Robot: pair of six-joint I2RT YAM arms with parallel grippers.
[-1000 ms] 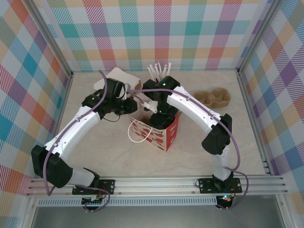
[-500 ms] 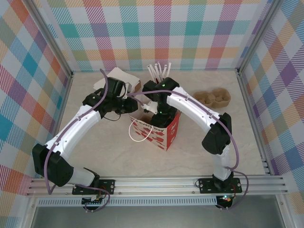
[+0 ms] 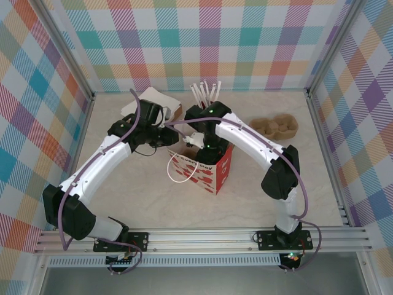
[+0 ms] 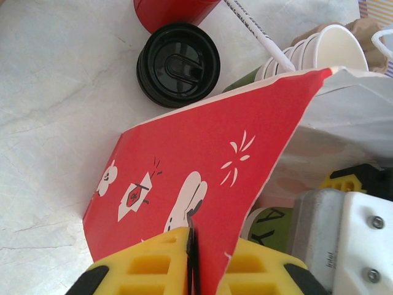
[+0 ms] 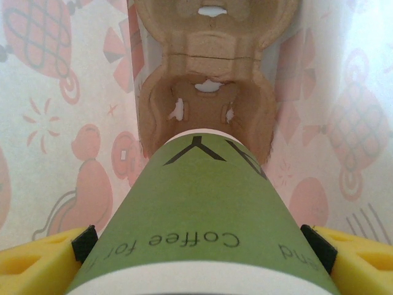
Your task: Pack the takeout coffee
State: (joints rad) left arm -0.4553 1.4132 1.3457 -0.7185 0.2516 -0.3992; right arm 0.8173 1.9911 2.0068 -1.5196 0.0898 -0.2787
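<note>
The right gripper [image 5: 202, 261] was seen spread wide around a green takeout coffee cup [image 5: 202, 215]. The cup was grasped between its yellow fingers [image 5: 37, 264], one set at each side near the white rim band. The cup was held inside the red-and-white paper bag [image 3: 214, 175], its base pointed toward a brown cardboard carrier [image 5: 206, 104] laid at the bag's bottom. Whether the base touched a carrier pocket could not be told from the wrist view. Pale printed bag walls were seen on either side of the cup.

The left gripper [image 4: 192, 261] was clenched on the bag's upper edge, the red wall pinched between its nearly closed yellow jaws. Just inside that wall the green cup was glimpsed, with the right gripper's grey-white body beside it.

Beyond the bag, a black lid [image 4: 178, 64] was laid flat on the table [image 3: 153, 196]. A red cup [image 4: 172, 9] was behind it, and a white stick [image 4: 258, 31] was slanted nearby. A nested stack of green cups [image 4: 319, 46] was seen just past the bag's corner. Farther right on the table, a second cardboard carrier [image 3: 277, 126] was set well apart from the bag.
</note>
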